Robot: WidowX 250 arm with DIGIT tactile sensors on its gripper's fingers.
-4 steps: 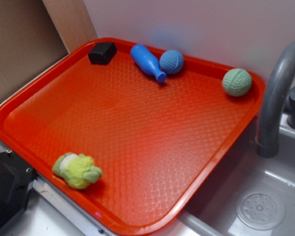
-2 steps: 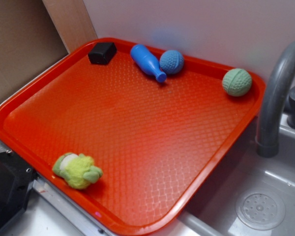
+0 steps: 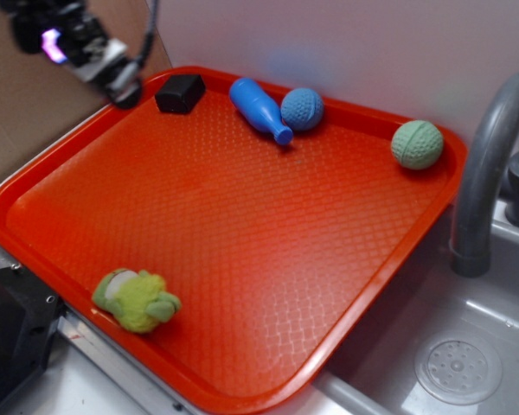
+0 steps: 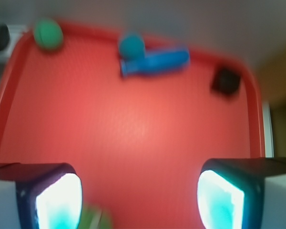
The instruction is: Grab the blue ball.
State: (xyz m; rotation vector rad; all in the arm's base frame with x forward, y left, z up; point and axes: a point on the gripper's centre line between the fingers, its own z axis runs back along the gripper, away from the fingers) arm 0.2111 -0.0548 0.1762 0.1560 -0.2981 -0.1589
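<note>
The blue ball (image 3: 302, 109) is small and knobbly and rests near the far rim of the red tray (image 3: 242, 216), touching the narrow end of a blue bowling pin (image 3: 258, 108). My gripper (image 3: 121, 86) comes in blurred at the top left, above the tray's far-left corner and well left of the ball. In the wrist view the ball (image 4: 131, 46) lies far ahead, next to the pin (image 4: 155, 62). There the gripper (image 4: 139, 191) is open, its pads (image 4: 59, 200) wide apart with bare tray and a bit of the green plush toy between them.
A pale green ball (image 3: 417, 144) lies at the tray's far right corner. A black block (image 3: 180, 92) sits just right of my gripper. A green plush toy (image 3: 137, 300) is near the front-left rim. A grey faucet (image 3: 489, 164) and sink (image 3: 450, 346) stand to the right.
My arm, out of view before, has come into the exterior view at the top left. Nothing on the tray has moved.
</note>
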